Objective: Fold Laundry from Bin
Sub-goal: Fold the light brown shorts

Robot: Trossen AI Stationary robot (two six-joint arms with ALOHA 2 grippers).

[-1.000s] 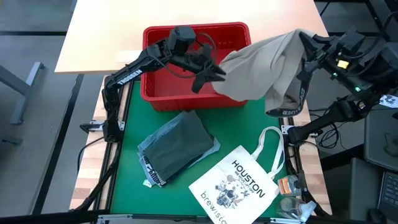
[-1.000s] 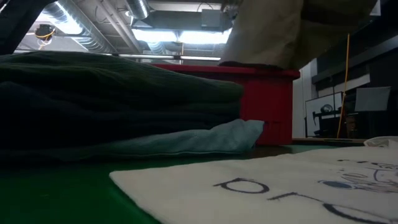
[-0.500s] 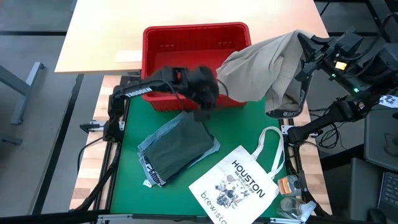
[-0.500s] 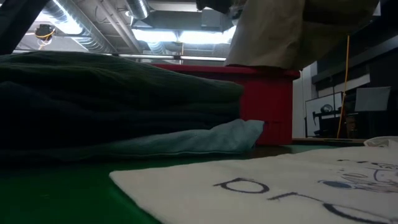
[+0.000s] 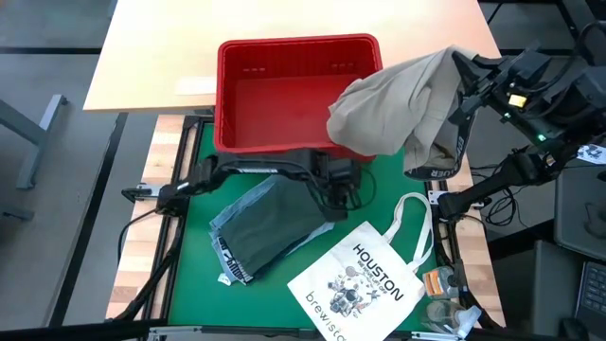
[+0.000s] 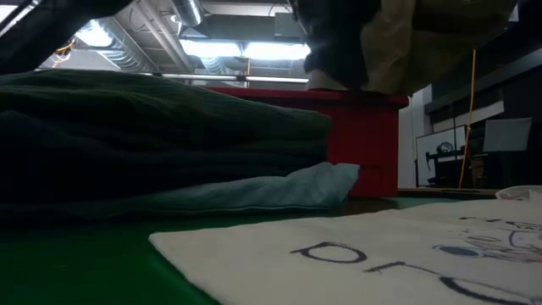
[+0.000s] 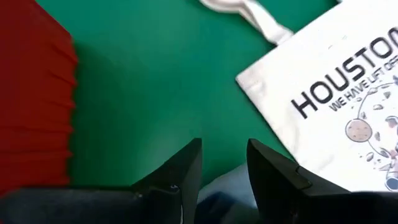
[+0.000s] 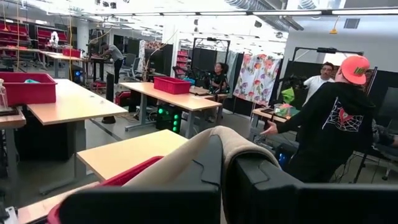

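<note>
Right end effector (image 5: 461, 68) raised at the right edge of the counter, beside the bin's right end; jaws closed on the khaki-tan garment (image 5: 398, 99), a fold of which passes between the fingers (image 8: 205, 162) in the right wrist view. The garment hangs from that grip, its lower part draped over the right front corner of the red bin (image 5: 248, 104) and its right side hanging past the counter edge. Left end effector (image 5: 338, 186) low over the green mat (image 5: 365, 204), just in front of the bin's front wall and just beside the upper right corner of the folded stack; jaws part open with nothing between them, the fingers (image 7: 183, 171) over bare mat with a light blue edge beneath them. Folded stack (image 5: 270, 225) lies on the mat left of centre: dark green garment (image 5: 275, 220) on top, light blue denim (image 5: 227, 248) showing around its edges; a small white label at its lower left, unreadable. White tote bag (image 5: 360, 279) lies flat at the front right of the mat, apart from the stack, handle loop (image 5: 409, 223) toward the right arm. Print reads "HOUSTON", a smaller line beginning "WE HAVE LIFT", and along the lower edge "brewist", cut off. The rest of the bin's interior shows bare red floor. Through the right wrist view, people stand in the room beyond.
</note>
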